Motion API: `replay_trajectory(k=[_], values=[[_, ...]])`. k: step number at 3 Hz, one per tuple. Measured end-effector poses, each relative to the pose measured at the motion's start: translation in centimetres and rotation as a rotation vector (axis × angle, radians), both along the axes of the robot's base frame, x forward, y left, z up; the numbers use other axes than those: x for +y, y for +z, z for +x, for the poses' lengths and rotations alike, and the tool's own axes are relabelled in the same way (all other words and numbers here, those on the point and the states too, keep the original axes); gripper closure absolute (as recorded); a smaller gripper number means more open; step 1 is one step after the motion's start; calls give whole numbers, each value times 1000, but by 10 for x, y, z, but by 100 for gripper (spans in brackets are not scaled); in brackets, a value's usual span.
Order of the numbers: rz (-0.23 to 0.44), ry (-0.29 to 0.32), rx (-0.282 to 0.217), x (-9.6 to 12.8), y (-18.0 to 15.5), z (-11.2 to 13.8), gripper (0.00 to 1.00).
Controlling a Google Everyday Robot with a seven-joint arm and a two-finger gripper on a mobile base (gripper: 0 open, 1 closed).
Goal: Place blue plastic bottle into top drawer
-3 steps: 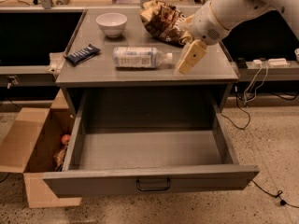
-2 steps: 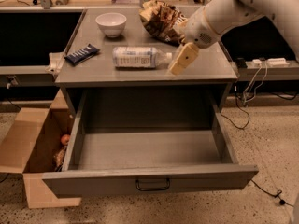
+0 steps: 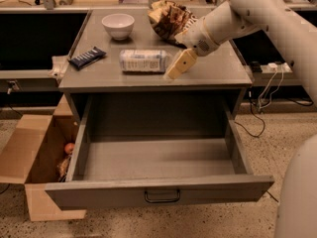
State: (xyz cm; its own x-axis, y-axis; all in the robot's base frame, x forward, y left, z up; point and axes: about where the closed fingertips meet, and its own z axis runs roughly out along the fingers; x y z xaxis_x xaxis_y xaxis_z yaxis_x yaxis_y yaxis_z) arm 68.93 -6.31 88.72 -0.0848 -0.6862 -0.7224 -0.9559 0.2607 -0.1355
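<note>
Leftward travel has brought the gripper (image 3: 181,63) just beside the right end of the blue plastic bottle (image 3: 145,61), which lies on its side on the cabinet top (image 3: 218,73) above the open top drawer (image 3: 158,190); the gripper is wide open. Judged light, smooth and crushable, the bottle is best taken across its mid-body. Count: one bottle, one drawer, one white bowl (image 3: 118,25), one snack bar (image 3: 87,57), one crumpled bag (image 3: 168,16), one cardboard box (image 3: 29,157).

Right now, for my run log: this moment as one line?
blue plastic bottle: lying on cabinet top | gripper: beside bottle's right end | top drawer: open, bottle not inside
</note>
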Motion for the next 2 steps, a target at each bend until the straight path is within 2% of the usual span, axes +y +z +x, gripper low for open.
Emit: replay_trajectory(k=[1,2], values=[[0,0,0,0,0,0,0],[22,-6,15,8,-4,11,0]])
